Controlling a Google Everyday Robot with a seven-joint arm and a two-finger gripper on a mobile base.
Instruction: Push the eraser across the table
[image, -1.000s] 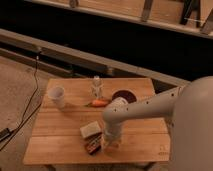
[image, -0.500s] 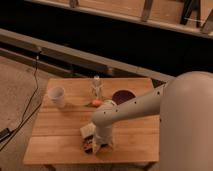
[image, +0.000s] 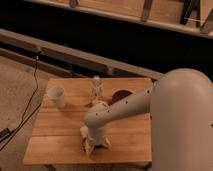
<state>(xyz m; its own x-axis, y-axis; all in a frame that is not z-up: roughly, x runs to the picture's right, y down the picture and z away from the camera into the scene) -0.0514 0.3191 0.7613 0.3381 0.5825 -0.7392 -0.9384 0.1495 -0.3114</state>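
One arm is reaching low over the surface (image: 60, 135), its end effector (image: 95, 142) sitting near the front edge, presumably for pushing the eraser (image: 88, 148). Its grip is partly open.

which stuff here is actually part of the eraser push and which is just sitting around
Part of the job:
- the table
- the gripper, low over the table's near edge
- the eraser: partly visible, just left of the gripper

Just lying about:
- white cup, far left
- small clear bottle, upright near the back
- dark round dish, back right
- black cable on the floor
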